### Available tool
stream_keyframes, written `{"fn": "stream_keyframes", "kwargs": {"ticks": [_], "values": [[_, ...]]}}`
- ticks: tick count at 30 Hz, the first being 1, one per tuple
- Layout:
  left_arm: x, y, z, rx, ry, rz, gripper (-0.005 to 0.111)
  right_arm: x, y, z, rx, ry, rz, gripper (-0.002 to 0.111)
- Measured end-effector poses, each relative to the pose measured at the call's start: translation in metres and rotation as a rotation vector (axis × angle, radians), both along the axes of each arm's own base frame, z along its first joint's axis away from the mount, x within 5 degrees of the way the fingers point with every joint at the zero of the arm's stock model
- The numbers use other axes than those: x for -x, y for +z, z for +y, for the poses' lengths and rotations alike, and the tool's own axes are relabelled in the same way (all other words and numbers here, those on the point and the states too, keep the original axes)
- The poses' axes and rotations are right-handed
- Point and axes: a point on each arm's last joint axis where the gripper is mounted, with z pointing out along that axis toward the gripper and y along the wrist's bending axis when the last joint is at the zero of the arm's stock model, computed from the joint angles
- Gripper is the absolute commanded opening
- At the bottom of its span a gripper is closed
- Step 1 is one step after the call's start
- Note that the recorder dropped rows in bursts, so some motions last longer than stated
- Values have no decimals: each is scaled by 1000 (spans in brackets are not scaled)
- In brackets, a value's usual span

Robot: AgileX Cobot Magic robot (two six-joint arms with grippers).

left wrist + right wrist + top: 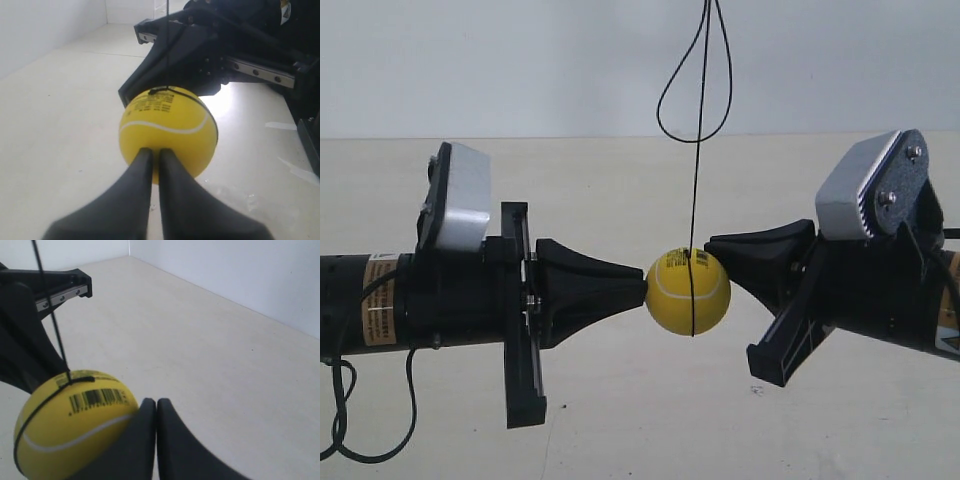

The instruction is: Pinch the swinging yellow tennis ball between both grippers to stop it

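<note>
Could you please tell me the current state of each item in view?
yellow tennis ball: hanging on its cord, pinched between both gripper tips.
cord: straight down to the ball, slack loop above.
left gripper: jaws shut, tips pressing the ball.
right gripper: jaws shut, tips against the ball.

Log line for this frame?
yellow tennis ball on cord; left hand shut, tip on ball; right hand shut, tip on ball; ball pinched

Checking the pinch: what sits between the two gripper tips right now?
The yellow tennis ball, hanging on its black cord. The gripper at the exterior view's left and the gripper at the exterior view's right both touch it.
</note>
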Motion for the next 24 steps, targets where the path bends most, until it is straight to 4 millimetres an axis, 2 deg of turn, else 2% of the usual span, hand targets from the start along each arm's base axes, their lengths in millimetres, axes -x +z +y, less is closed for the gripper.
{"fn": "stream_keyframes", "kwargs": {"ticks": [24], "values": [[-3,-3,2,-28,35,-2,5,1,-2,0,25,14,3,0]]}}
